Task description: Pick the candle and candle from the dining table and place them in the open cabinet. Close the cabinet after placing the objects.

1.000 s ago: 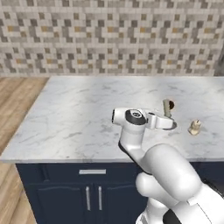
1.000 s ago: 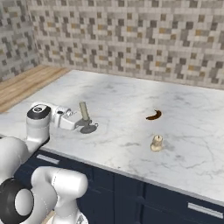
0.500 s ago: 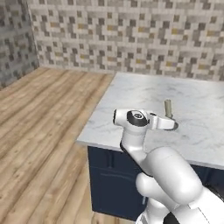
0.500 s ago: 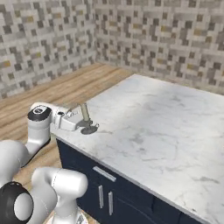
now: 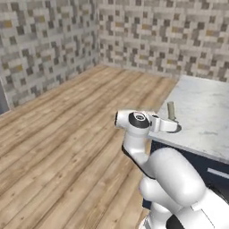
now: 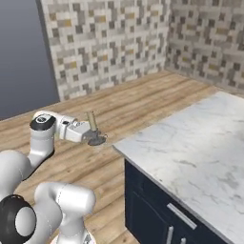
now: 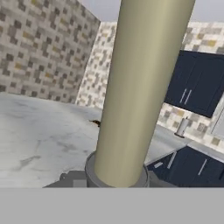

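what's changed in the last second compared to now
The base has swung away from the table: both base views now look over wood floor, and the cream candle and pastry have left them. The gripper stays shut on the taper candle, held upright as before.

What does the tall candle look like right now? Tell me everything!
The candle is a slim, smooth, pale olive stick standing upright in a round dark grey base. It isn't lit. The gripper holds it by the base, up in the air above the wooden floor, just off the corner of the marble table. Nothing else touches it.
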